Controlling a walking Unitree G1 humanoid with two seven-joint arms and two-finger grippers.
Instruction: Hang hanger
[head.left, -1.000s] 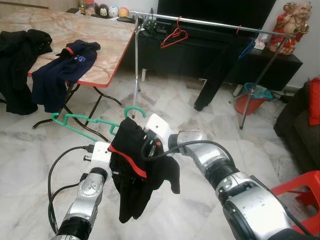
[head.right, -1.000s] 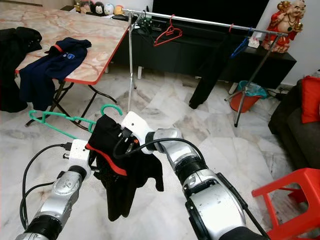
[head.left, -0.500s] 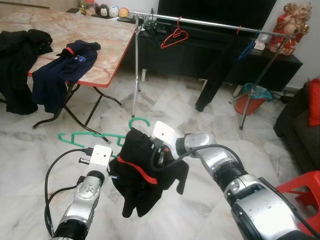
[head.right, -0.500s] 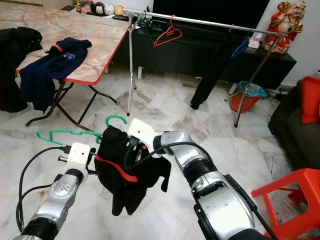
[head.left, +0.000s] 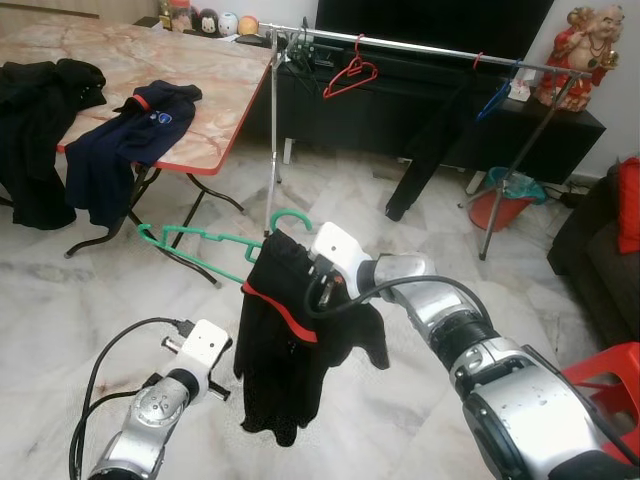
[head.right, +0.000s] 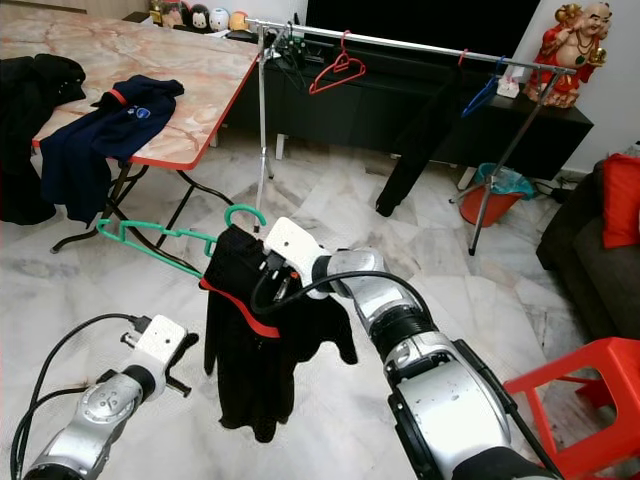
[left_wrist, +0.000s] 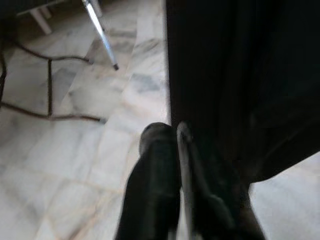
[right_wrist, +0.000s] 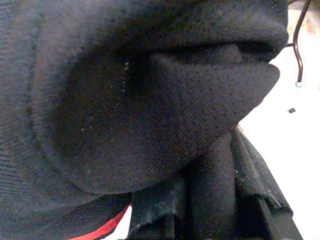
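Green hanger (head.left: 200, 243) with black shirt (head.left: 285, 350) above open floor (head.left: 90, 300).

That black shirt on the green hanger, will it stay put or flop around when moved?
The black shirt hangs in loose folds, so it is probably floppy and light. It sits bunched at one end of the green hanger, so it may slide or tip it.

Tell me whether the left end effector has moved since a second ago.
Yes. The left end effector has dropped down and away from the black shirt, now hanging low beside its hem, farther from the table.
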